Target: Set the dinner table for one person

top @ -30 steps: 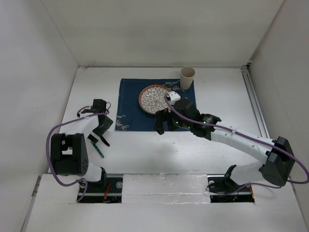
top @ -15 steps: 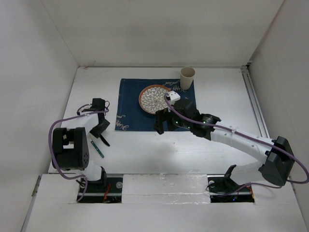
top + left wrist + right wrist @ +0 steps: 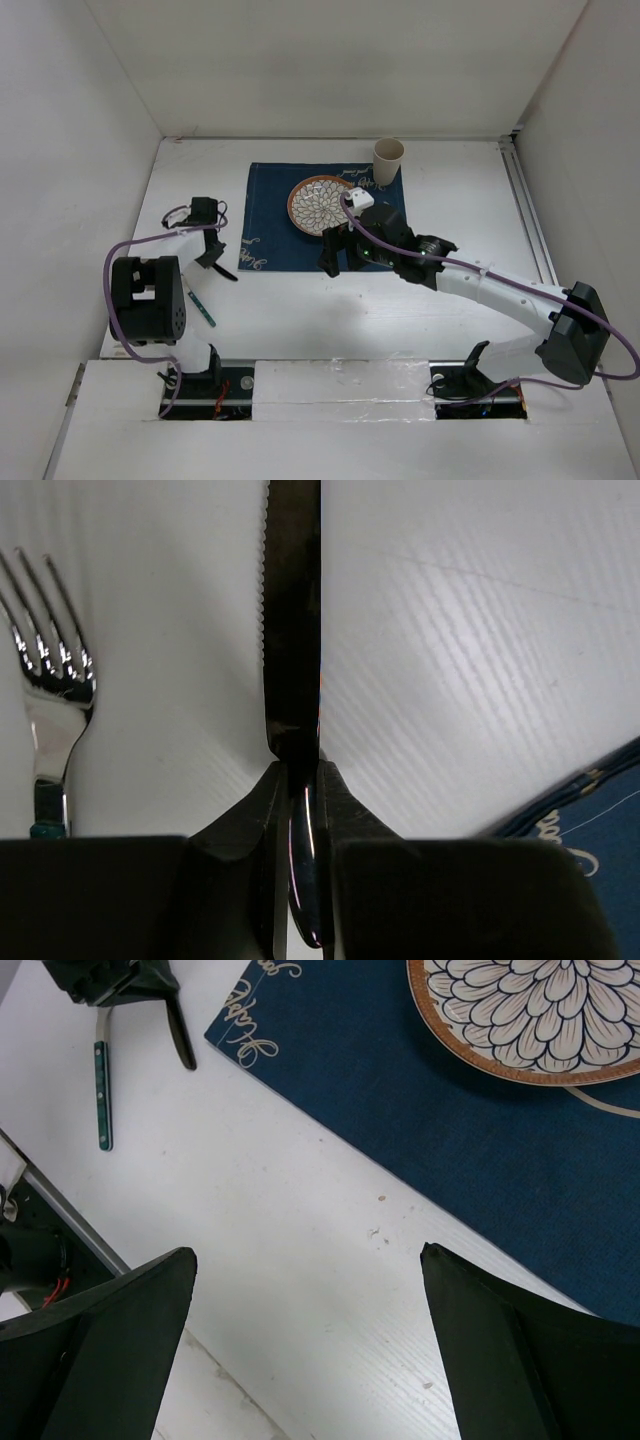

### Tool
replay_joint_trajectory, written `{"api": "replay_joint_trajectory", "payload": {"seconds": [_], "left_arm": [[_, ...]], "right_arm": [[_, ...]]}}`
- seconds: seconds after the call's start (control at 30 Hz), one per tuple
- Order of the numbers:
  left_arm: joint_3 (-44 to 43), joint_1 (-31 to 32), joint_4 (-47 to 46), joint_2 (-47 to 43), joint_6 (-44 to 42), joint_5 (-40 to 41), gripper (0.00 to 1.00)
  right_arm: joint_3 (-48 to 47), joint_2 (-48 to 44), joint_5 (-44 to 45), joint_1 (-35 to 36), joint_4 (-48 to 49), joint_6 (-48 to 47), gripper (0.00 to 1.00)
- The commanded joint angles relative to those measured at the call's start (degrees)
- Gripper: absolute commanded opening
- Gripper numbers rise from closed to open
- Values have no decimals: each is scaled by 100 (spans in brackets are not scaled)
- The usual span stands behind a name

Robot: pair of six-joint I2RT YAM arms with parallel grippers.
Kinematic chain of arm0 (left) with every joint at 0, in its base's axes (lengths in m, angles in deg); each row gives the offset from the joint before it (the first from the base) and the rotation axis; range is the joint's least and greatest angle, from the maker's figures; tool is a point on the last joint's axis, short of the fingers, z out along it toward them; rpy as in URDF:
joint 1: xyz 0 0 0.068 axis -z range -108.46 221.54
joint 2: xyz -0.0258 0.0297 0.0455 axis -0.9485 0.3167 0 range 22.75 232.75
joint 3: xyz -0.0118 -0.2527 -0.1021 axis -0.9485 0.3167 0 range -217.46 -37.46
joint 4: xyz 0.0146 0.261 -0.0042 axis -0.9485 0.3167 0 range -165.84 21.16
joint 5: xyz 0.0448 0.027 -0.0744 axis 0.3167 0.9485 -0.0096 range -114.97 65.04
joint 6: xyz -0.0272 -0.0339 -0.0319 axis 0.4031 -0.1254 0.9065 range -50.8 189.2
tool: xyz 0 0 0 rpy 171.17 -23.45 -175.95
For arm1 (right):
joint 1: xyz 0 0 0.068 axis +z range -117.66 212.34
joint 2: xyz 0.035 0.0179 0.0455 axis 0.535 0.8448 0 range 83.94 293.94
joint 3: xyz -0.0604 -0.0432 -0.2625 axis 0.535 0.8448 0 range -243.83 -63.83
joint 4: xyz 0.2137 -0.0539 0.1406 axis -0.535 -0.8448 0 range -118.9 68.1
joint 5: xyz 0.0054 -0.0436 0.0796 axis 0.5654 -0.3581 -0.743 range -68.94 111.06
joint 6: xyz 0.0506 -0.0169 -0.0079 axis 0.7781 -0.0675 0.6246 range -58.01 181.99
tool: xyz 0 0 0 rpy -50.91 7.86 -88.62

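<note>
Currently in view: a large white dinner table (image 3: 450, 190), seen from above, with two robot arms reaching over it from the near edge.
Placemat: a dark blue placemat (image 3: 270, 200) with white line drawing lies toward the far middle of the table.
Plate: a round, petal-patterned plate (image 3: 318, 203) sits on the placemat, near its centre.
Cup: a beige cup (image 3: 389, 160) stands at the placemat's far right corner.
Left gripper: the left gripper (image 3: 297, 775) is clamped tight on a knife (image 3: 292, 630), whose serrated blade points away from the wrist. It is just off the placemat's left edge.
Fork: a fork (image 3: 52, 680) with a teal handle lies flat on the bare table, just left of the knife.
Right gripper: the right gripper (image 3: 308, 1255) is spread wide and holds nothing. It hangs over bare table at the placemat's near edge, close to the plate.
Done so far: placemat, plate and cup look to be in place.
Left to do: knife and fork appear unplaced. The knife likely goes beside the plate first, then the fork. Whether the knife is lifted clear of the table cannot be told.
</note>
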Motion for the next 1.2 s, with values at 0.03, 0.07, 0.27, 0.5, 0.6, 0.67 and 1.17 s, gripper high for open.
{"api": "replay_joint_trajectory", "payload": {"seconds": [0.03, 0.07, 0.27, 0.5, 0.6, 0.67, 1.17], "left_arm": [[-9, 124, 387, 581, 137, -406, 0], [-115, 194, 493, 450, 138, -283, 0], [-809, 195, 1257, -438, 86, 17, 0], [-1109, 195, 1435, -914, -301, 8, 0], [-1109, 195, 1304, -1238, -573, -351, 0], [-1109, 195, 1111, -1509, -740, -867, 0], [-3812, 3788, 1128, 708, -320, -397, 0]], "right_arm": [[-9, 14, 69, -89, 336, -75, 100], [-9, 14, 69, -89, 336, -75, 100], [96, 14, 130, -203, 389, -75, 100], [97, 14, 236, -326, 389, -23, 100], [97, -48, 332, -379, 319, -22, 100], [44, -372, 525, -379, 266, 118, 100], [-1466, -1752, 1572, -1485, -1886, 58, 100]]}}
